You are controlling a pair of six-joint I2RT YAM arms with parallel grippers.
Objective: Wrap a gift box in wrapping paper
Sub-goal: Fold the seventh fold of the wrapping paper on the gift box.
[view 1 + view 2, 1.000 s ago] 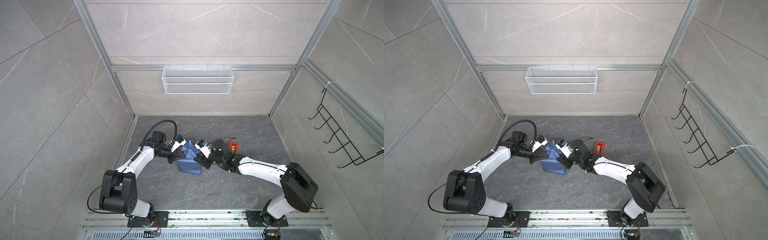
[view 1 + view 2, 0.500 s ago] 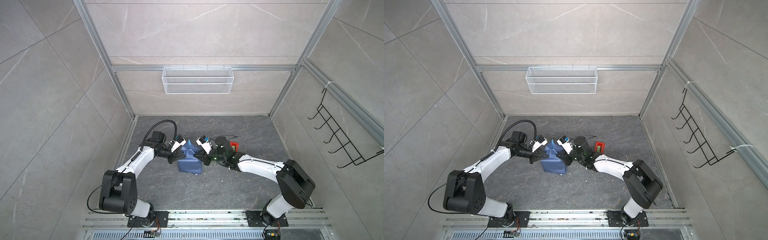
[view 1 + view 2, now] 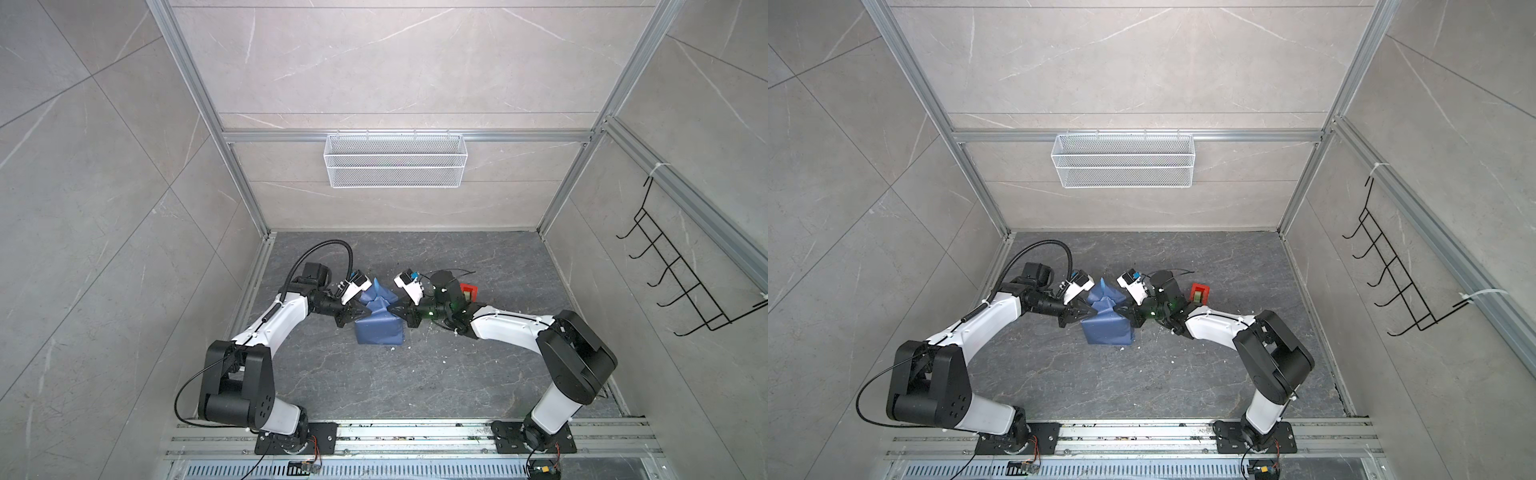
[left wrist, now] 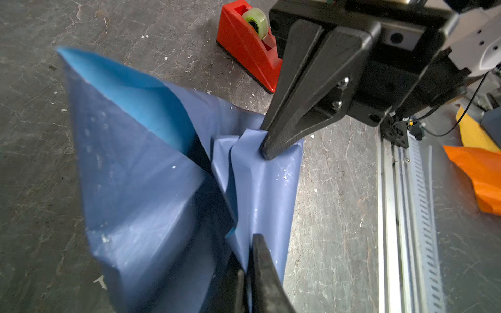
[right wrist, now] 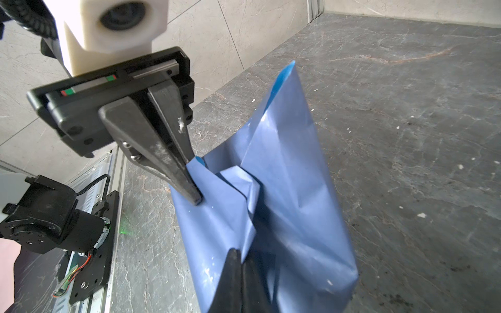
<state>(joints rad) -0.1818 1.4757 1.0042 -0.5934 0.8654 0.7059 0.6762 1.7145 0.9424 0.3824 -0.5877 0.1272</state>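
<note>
The wrapping paper (image 3: 378, 328) (image 3: 1106, 328) lies folded into a dark blue bundle on the floor's middle. One flap of it stands up at the far side, showing its light blue face (image 4: 130, 89). The gift box is hidden under the paper. My left gripper (image 3: 365, 311) (image 4: 248, 254) is at the bundle's left end, shut on a raised fold of paper. My right gripper (image 3: 390, 309) (image 5: 241, 257) faces it from the right end, shut on the same ridge. Each wrist view shows the opposite gripper (image 4: 268, 151) (image 5: 193, 195) with its tips pinched on the paper.
A red tape dispenser (image 3: 468, 289) (image 4: 244, 51) stands just behind my right wrist. A white wire basket (image 3: 395, 166) hangs on the back wall and a black hook rack (image 3: 681, 282) on the right wall. The metal rail (image 3: 415, 432) runs along the front.
My right gripper has stayed at the bundle's right end and shut on the paper fold. The left gripper has stayed at the bundle's left end.
</note>
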